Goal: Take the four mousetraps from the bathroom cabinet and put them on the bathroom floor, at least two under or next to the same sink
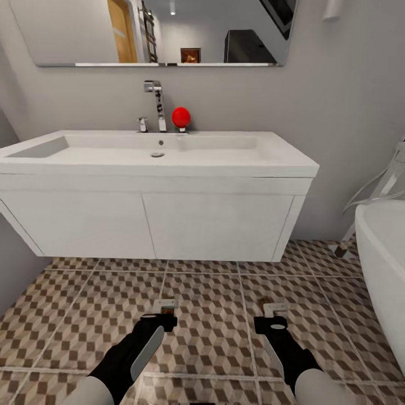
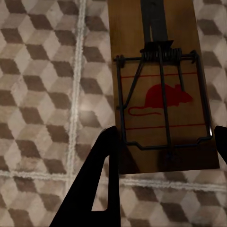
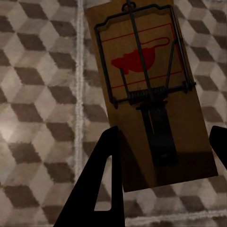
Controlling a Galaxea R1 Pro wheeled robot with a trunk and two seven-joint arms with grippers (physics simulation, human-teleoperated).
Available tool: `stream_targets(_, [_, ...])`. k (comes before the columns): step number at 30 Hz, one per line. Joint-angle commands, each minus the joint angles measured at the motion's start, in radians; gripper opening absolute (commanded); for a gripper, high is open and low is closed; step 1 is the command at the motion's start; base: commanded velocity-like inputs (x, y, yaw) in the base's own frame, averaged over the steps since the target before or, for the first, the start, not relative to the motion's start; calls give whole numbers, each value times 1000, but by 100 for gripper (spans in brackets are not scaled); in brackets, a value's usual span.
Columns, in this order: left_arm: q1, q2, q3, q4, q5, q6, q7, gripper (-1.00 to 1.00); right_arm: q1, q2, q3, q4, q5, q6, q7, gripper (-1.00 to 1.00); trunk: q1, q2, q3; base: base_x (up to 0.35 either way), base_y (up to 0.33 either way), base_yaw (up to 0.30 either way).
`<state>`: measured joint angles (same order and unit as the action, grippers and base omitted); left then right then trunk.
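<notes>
I hold one mousetrap in each hand, low over the bathroom floor (image 1: 208,337) in front of the sink (image 1: 225,152). My left gripper (image 1: 163,316) is shut on a brown mousetrap (image 1: 165,305); in the left wrist view the mousetrap (image 2: 161,94), with a red mouse print and wire bar, sits between the black fingers (image 2: 106,156). My right gripper (image 1: 274,318) is shut on a second mousetrap (image 1: 275,308), and the right wrist view shows that mousetrap (image 3: 146,94) between its fingers (image 3: 109,151). The orange-brown cabinet is out of view.
The white vanity unit (image 1: 214,225) hangs off the wall with a gap above the tiles. A chrome tap (image 1: 157,104) and a red ball (image 1: 180,117) stand behind the basin. A white bathtub (image 1: 382,264) closes the right side; a grey wall (image 1: 14,264) the left.
</notes>
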<state>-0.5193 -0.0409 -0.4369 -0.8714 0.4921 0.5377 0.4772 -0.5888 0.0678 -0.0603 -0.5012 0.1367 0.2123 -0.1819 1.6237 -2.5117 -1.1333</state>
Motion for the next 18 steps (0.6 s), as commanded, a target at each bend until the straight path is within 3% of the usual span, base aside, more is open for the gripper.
stream_targets(1, [-1,1,-3,-1,9,2,9,-100,0,1,-6,-2,11,6,1,-100,0,-1,-5,0,0,-19])
stream_targets(18, [-1,13,-2,6,10,-2,10,-100,0,0,-4,-2,11,8,2,-100,8,-5,-71,0,0,-2])
